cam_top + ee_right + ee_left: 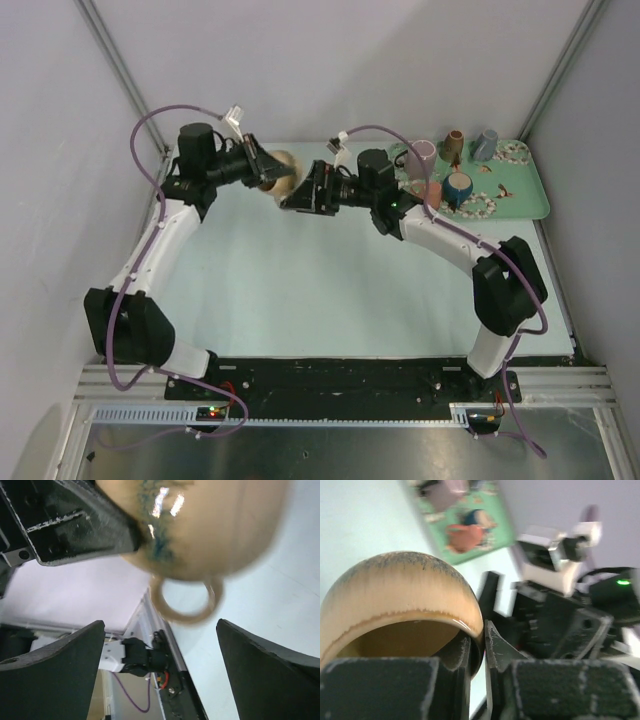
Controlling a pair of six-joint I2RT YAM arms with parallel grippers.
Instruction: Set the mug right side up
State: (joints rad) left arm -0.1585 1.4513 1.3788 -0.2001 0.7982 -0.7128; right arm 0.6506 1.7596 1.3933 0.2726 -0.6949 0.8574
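A tan glazed mug [284,168] is held in the air between the two arms at the back of the table. My left gripper [264,168] is shut on its rim, with one finger inside the mouth and one outside. The left wrist view shows the mug [400,590] pinched at its wall by that gripper [479,640]. My right gripper [297,196] stands open just to the right of the mug. In the right wrist view the mug [200,525] and its ring handle [185,611] hang free above the wide-spread right gripper [160,624], touching neither finger.
A green tray [530,195] at the back right holds several cups and has wreath rings printed on it. It also shows blurred in the left wrist view as the tray [485,535]. Grey walls close in both sides and the back.
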